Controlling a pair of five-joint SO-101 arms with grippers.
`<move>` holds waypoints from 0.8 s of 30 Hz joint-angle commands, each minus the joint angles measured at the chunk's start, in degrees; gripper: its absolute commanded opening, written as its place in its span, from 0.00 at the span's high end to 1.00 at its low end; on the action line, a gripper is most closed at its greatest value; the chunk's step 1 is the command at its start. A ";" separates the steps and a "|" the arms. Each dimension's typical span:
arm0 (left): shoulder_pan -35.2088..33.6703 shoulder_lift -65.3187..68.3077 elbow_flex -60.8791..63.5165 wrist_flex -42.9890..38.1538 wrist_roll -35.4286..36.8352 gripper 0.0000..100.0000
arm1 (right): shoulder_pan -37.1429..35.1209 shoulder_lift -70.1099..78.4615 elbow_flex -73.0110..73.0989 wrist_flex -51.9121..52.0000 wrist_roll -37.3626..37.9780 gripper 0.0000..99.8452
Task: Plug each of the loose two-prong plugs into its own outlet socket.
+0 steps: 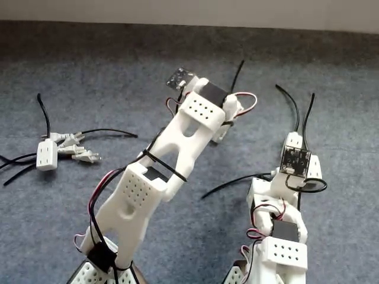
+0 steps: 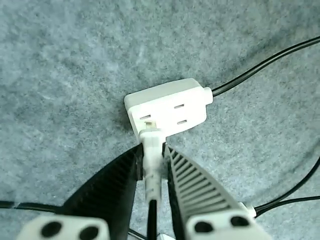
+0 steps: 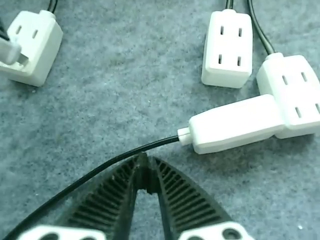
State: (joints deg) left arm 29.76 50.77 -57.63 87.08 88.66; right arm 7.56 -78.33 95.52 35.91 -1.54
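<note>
Grey carpet surface [image 1: 71, 77] is carrying everything.

Left gripper [image 2: 151, 165] is clamping 1 white held plug [image 2: 151, 150] between its 2 ribbed fingers, which are closing tight on the plug body, with the cord trailing back between them. The plug nose is touching the face of the centre outlet block [image 2: 167, 109] at the socket nearest the gripper. Can't tell how deep the prongs are sitting. That block is lying flat around the middle of the surface, toward the far edge. Its black cable [image 2: 260, 67] is running off on the side away from the gripper.

Right gripper [image 3: 145, 175] is sitting low over the carpet with its fingers pressing together and gripping nothing. A black cord [image 3: 160, 143] is passing just beyond the tips, ungripped. It is leading into the seated plug [image 3: 235, 125], which is butting against the side of the right outlet block [image 3: 295, 92], so its prongs are hiding from view. 1 spare outlet block [image 3: 227, 47] is lying just beside that pair with all its slots showing. These 3 are lying toward the right edge of the surface.

Near the left edge, the fourth outlet block [image 1: 46, 155] is lying with loose plugs [image 1: 80, 151] bunching up right beside it. Can't tell their exact count.
</note>
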 commanded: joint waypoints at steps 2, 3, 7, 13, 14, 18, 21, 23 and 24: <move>-1.54 -0.22 -1.63 1.14 6.42 0.99 | 0.66 0.66 1.01 -1.89 -0.44 0.99; -1.98 -0.22 -1.63 1.23 7.03 0.99 | 0.66 0.66 1.01 -1.89 -0.44 0.99; -2.86 -0.22 -1.63 1.23 7.03 0.99 | 0.66 0.66 0.92 -1.89 -0.44 0.99; -2.59 -0.13 -1.54 1.58 7.12 0.99 | 0.66 0.66 0.92 -1.98 -0.44 0.99; -2.59 -0.13 -1.45 1.49 7.12 0.99 | 0.66 0.66 0.92 -1.98 -0.44 0.99; -2.77 0.40 -1.19 1.32 7.12 0.99 | 0.66 0.66 0.92 -1.98 -0.44 0.99; -3.12 3.21 -1.45 1.58 7.03 0.99 | 0.66 0.66 0.92 -1.98 -0.44 0.99; -3.56 5.14 -1.63 2.64 6.51 0.99 | 0.66 0.66 0.92 -1.98 -0.44 0.99; -3.82 5.76 -1.71 3.69 5.45 0.99 | 0.66 0.66 0.92 -1.98 -0.44 0.99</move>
State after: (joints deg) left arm 27.65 55.43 -58.86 88.13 95.16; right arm 7.56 -78.33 95.52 35.38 -1.54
